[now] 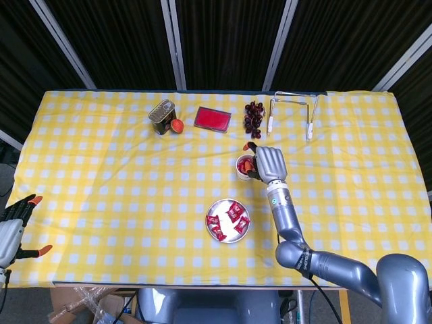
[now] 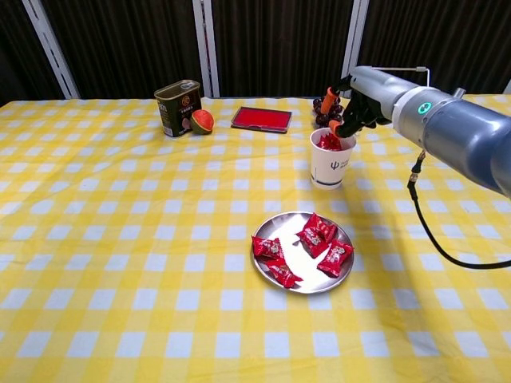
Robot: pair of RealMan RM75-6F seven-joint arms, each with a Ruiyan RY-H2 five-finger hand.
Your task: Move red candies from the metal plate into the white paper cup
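Tin (image 2: 177, 107), red tray (image 2: 261, 119), grapes (image 1: 254, 116) far of cup (image 2: 330, 159). Right hand (image 2: 357, 102) above cup rim, fingers apart, empty. Left hand (image 1: 12, 233) spread, empty.

Red candies (image 2: 306, 247), silver plate (image 2: 299, 283), white cup (image 2: 330, 163), yellow-checked cloth (image 2: 120, 239), seemingly dark-red grapes (image 1: 254, 117).

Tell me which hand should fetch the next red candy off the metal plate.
Right. The right hand hangs just above the white paper cup, close to the metal plate and its red candies, and looks empty. The left hand sits at the table's far left edge, well away.
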